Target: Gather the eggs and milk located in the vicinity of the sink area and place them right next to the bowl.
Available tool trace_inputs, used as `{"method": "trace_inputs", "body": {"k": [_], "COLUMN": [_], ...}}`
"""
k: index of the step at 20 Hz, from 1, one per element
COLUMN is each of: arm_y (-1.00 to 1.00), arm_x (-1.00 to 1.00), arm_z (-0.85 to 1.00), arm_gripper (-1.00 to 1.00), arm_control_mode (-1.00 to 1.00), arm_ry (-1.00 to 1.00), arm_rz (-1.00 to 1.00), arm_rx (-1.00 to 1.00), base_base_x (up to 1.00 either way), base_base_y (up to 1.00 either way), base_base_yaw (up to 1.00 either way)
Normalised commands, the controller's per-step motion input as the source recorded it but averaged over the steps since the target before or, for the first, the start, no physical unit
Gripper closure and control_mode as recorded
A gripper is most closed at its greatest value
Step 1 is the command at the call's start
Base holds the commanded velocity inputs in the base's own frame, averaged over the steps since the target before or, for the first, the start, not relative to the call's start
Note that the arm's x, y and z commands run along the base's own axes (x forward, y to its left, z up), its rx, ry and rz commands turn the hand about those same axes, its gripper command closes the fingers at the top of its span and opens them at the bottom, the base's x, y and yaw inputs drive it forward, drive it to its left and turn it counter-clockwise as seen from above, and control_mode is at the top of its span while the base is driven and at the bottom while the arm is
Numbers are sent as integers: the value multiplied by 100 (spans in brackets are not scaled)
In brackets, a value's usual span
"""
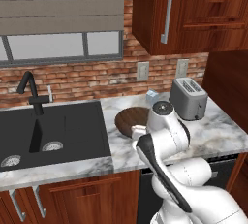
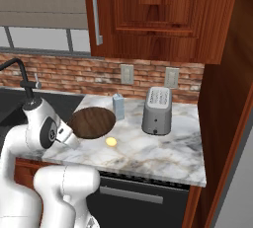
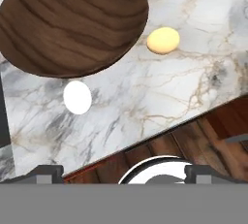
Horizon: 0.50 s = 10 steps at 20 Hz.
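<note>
The wooden bowl [image 3: 72, 22] lies on the marble counter, also seen as bowl [image 2: 92, 122] and bowl [image 1: 131, 118]. A pale yellow egg [image 3: 163, 40] rests right beside its rim, egg [image 2: 111, 142]. A white egg-shaped oval [image 3: 77, 97] lies on the counter just in front of the bowl. The milk carton [image 2: 118, 106] stands upright behind the bowl, milk [image 1: 152, 96] partly hidden by my arm. My gripper [image 3: 124, 172] hovers over the counter's front edge near the bowl, open and holding nothing. The black sink [image 1: 53, 131] is to the left.
A silver toaster [image 2: 157, 109] stands right of the bowl by the brick wall. The black tap [image 1: 30, 92] rises behind the sink. Wooden cabinets hang above, and a tall wooden panel [image 2: 222, 123] closes the counter's right end.
</note>
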Motion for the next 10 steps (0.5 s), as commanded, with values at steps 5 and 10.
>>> {"method": "trace_inputs", "body": {"k": [5, 10], "arm_y": [-47, -61], "arm_x": [-31, -8], "arm_z": [12, 20], "arm_gripper": [-100, -100], "arm_control_mode": [-100, -100], "arm_ry": [0, -1], "arm_rz": [0, -1], "arm_rx": [6, 7], "base_base_x": [0, 0], "base_base_y": [0, 0], "base_base_yaw": [0, 0]}}
